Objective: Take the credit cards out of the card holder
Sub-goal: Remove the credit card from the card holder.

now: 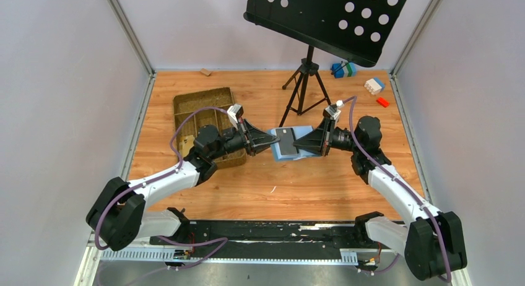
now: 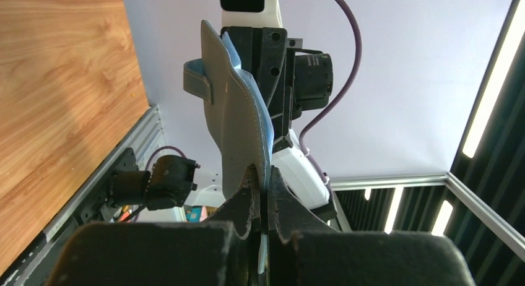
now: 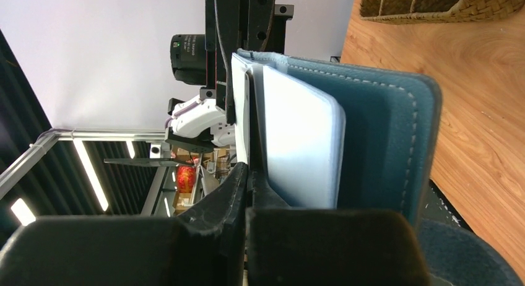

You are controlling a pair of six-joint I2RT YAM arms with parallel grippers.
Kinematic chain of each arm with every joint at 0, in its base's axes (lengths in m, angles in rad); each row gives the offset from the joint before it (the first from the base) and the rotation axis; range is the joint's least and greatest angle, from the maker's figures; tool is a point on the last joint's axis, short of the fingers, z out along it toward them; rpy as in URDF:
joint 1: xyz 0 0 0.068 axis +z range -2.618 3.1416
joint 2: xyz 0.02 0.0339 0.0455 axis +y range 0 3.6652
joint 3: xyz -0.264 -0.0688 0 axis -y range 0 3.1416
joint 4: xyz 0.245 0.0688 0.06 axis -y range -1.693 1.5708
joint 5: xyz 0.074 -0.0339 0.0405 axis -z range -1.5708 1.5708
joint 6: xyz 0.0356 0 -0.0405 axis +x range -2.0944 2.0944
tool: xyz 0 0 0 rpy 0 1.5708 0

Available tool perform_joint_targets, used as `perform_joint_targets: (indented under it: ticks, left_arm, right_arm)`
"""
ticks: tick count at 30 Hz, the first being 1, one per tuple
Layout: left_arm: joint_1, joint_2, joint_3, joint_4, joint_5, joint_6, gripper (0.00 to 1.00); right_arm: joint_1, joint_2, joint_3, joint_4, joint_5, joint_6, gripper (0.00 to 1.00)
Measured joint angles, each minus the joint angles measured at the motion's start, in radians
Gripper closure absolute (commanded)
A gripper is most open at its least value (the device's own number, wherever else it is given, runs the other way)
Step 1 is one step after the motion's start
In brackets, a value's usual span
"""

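Note:
The blue card holder [image 1: 286,151] hangs above the table between both arms, open. One dark credit card [image 1: 286,135] lies on its upper side. My left gripper [image 1: 274,138] is shut on the holder's left edge. In the left wrist view its jaws [image 2: 263,177] pinch the stitched flap [image 2: 238,112], whose tab [image 2: 198,85] sticks out. My right gripper [image 1: 296,150] is shut on the holder's right side. In the right wrist view its jaws [image 3: 247,174] clamp a thin edge-on layer beside a pale inner panel [image 3: 300,143] and the teal cover [image 3: 384,137]. Whether that layer is a card stays unclear.
A brown compartmented tray [image 1: 186,109] sits on the table at the left, under the left arm. A black music stand on a tripod [image 1: 304,82] stands just behind the holder. Small coloured blocks [image 1: 373,86] lie at the back right.

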Motion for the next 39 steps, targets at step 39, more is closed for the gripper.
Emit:
perform_joint_targets:
  ticks: [39]
  left_arm:
    - [-0.015,-0.074,-0.089,0.106,-0.052,-0.066,1.0]
  right_arm:
    - [-0.019,-0.049,-0.065,-0.016,0.001,-0.009,0.79]
